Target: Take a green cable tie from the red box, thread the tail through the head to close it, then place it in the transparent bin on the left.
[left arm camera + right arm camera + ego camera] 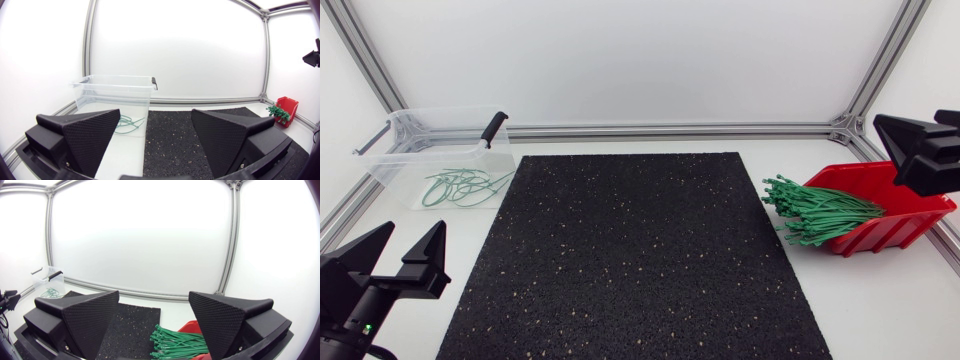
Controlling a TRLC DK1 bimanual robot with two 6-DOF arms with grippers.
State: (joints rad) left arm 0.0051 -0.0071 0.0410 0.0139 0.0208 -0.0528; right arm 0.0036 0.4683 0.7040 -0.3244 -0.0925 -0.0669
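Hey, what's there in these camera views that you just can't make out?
Looped ties in the transparent bin: tangled, too small to count, every view.
Red box interior: head view, right gripper overlaps its far corner; right wrist view, its fingers hide most.
Green tie bundle: overlapping, uncountable.

Open passage over mat (630,250); tie bundle (815,212) apparently crowds red box (900,232) mouth.

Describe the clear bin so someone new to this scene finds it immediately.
Start at the black mat in the middle of the table. Off its far left corner stands the clear bin. Unlike the red box opposite, it is see-through, with looped green ties inside.
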